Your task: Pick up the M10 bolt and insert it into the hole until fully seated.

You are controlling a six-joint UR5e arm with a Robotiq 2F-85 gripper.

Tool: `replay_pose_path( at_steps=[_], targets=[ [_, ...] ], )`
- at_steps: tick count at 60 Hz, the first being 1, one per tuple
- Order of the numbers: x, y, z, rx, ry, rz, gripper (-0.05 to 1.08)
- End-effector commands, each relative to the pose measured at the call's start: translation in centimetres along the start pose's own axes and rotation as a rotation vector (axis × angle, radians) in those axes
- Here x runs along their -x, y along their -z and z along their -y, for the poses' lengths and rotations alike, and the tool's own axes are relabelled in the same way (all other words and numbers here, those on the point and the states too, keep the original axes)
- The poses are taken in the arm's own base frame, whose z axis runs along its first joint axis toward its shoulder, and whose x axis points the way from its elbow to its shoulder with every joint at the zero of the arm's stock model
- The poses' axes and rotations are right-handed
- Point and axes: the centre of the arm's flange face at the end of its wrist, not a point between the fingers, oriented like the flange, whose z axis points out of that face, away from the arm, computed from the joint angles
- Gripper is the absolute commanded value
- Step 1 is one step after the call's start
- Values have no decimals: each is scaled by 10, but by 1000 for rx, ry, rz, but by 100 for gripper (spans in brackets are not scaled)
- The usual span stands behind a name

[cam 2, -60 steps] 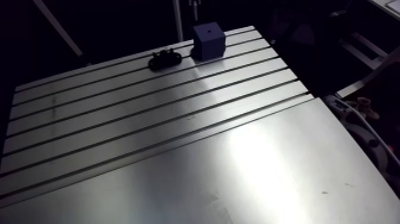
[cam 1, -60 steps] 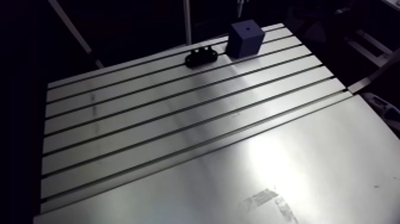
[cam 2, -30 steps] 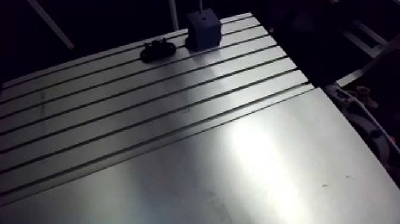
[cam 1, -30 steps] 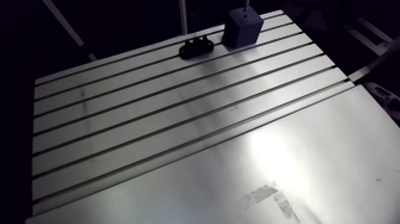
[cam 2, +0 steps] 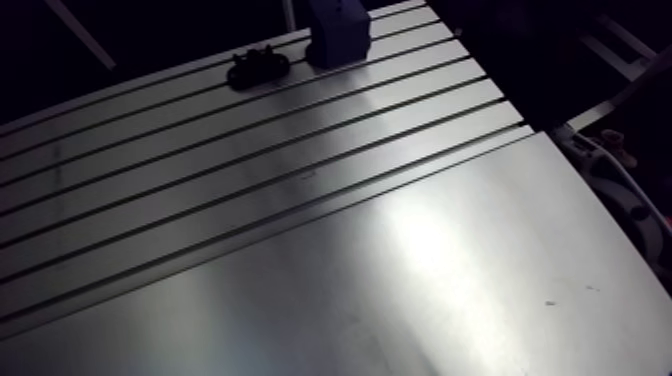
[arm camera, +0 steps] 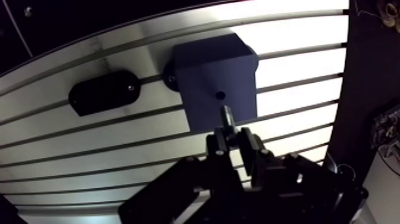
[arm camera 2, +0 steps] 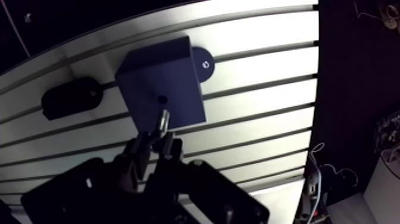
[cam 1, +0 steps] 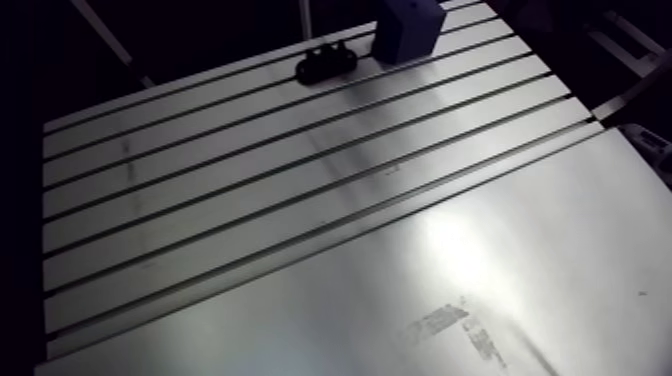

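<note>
Nearest the wrist camera, your jaws are gripping the M10 bolt, closed narrowly on its lower end so that only a short stretch of it is showing. You are seeing a slim, dark metal shank with a faint sheen along one side, standing out straight ahead of the jaws, while its other end is hiding between them. The free tip is showing against the top face of the dark blue block, just short of the hole and not entering it. That hole is appearing as a small round dark spot near the middle of the face. Beside the block, and a little apart from it, a black fixture with rounded ends is lying on the desk, whose slots are running across under everything. In the arm view the block and the fixture are sitting side by side at the desk's far edge, and the jaws are not showing there. Counting for you: one bolt, one block, one hole in it, one black fixture.
</note>
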Motion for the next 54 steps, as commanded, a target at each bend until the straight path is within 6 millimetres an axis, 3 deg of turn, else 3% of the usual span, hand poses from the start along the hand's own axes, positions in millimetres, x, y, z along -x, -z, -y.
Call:
replay_pose_path(
  at_steps=[1,34,54],
  targets=[
    [-1,-3,1,-30,-1,3,108],
    [-2,0,-9,-57,-13,-9,108],
    [-5,-11,-16,-66,-23,5,108]
  ],
)
